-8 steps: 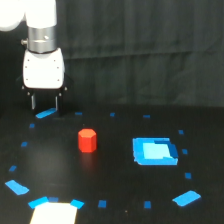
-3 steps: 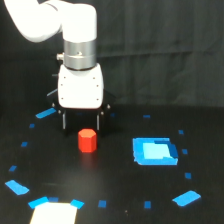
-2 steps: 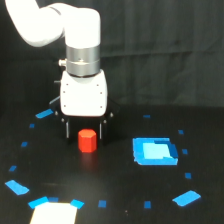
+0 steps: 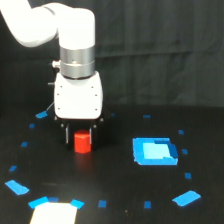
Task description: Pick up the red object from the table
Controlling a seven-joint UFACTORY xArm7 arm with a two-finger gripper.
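The red object (image 4: 82, 142), a small red-orange block, stands upright on the black table (image 4: 115, 185) left of centre in the exterior view. My gripper (image 4: 80, 138) has come down over it, and its dark fingers (image 4: 67, 136) stand on either side of the block. The jaws look open, with a gap showing between the left finger and the block. The block's top edge is tucked under the white gripper body; its lower part is in plain sight.
A larger blue square piece (image 4: 155, 151) lies to the exterior view's right of the block. Small blue tape marks (image 4: 187, 198) ring the work area. A white patch (image 4: 54, 214) sits at the front edge, left of centre. Dark curtain behind.
The arm has swung from the back left over to the red block and lowered, so its fingers now straddle the block. The block has moved slightly left.
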